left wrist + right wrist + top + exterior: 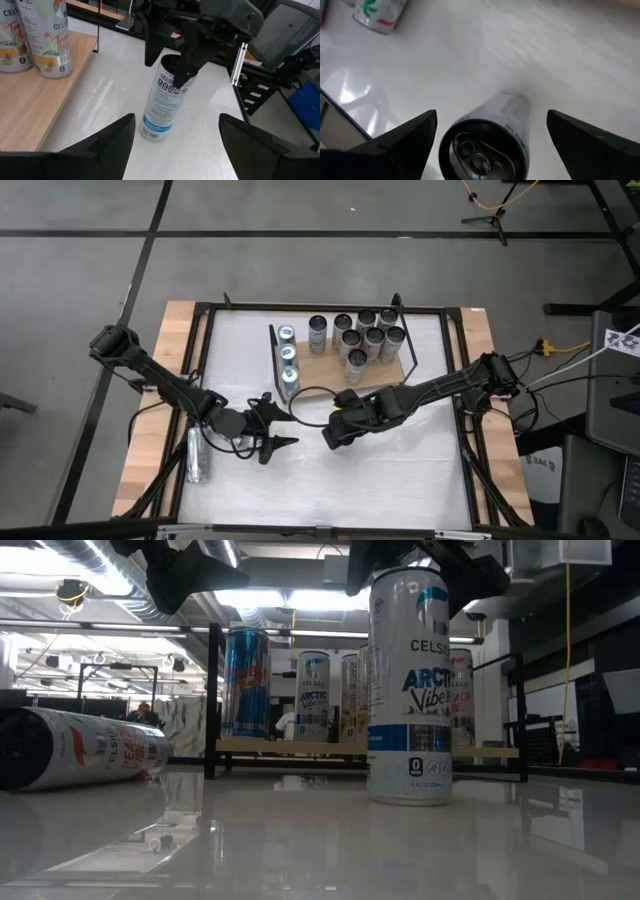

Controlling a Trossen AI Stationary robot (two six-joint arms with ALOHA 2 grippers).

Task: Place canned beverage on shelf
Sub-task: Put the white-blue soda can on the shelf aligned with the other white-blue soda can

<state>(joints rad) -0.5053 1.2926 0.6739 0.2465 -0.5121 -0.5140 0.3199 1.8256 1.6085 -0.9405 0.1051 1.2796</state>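
White tabletop under both arms, glossy in the low view. Standing upright on it, in front of the shelf: one white-and-blue Celsius can, not yet on the board. Directly above that can, the right gripper, fingers spread wide to either side of the can's top, no contact visible, nothing held. Facing the same can from the other side, the left gripper, fingers also apart and empty, can seen between them but farther off.

Light-brown wooden board with thin black wire ends, set toward the table's far side. On it, a cluster of upright cans toward the right end and a row of cans along the left end, among them a blue can in the low view. Near the left arm, at the table's left edge, another can lying on its side, well apart from the shelf. Bare wood strips beside the white surface on both flanks.
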